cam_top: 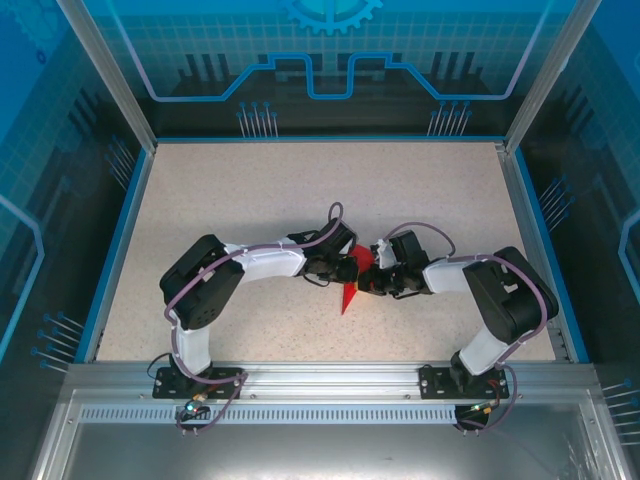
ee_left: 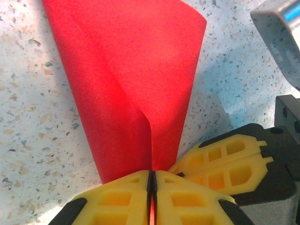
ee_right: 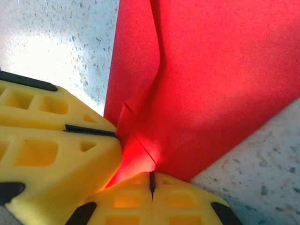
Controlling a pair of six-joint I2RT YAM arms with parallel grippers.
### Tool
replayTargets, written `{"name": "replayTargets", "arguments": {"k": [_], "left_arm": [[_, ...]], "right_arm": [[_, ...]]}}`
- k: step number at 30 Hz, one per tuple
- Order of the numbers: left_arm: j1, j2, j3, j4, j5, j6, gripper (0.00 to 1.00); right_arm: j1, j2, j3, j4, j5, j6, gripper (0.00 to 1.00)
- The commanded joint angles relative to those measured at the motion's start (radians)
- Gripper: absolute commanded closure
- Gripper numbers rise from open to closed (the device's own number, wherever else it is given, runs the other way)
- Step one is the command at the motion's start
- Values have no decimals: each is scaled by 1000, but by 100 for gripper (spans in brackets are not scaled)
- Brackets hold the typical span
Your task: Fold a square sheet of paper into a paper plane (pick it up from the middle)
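Note:
The square sheet of paper [cam_top: 350, 290] is bright red and creased into a narrow pointed shape. It lies at the middle of the speckled table with its tip toward the near edge. My left gripper [cam_top: 346, 268] comes in from the left and is slightly open around it. In the left wrist view the paper [ee_left: 126, 79] fans away from my left gripper [ee_left: 152, 172], and red shows in the seam between the jaws. My right gripper [cam_top: 375, 281] meets it from the right. In the right wrist view a crease in the paper [ee_right: 211, 84] runs into my shut right gripper [ee_right: 152, 174]. The left fingers [ee_right: 51, 150] press alongside.
The speckled table [cam_top: 250, 190] has a blue border [cam_top: 112, 240] and aluminium posts [cam_top: 110, 70] at the back corners. A metal rail [cam_top: 330, 378] carries both arm bases along the near edge. Bare tabletop lies on all sides of the paper.

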Motion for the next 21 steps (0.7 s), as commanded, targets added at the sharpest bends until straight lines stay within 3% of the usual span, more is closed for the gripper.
{"name": "replayTargets", "arguments": {"k": [1, 21], "left_arm": [[-3, 42, -35, 20, 29, 3, 88], [41, 47, -87, 112, 84, -27, 88]], "right_arm": [[-14, -1, -34, 4, 31, -8, 100], [-53, -18, -135, 241, -34, 54, 100]]}}
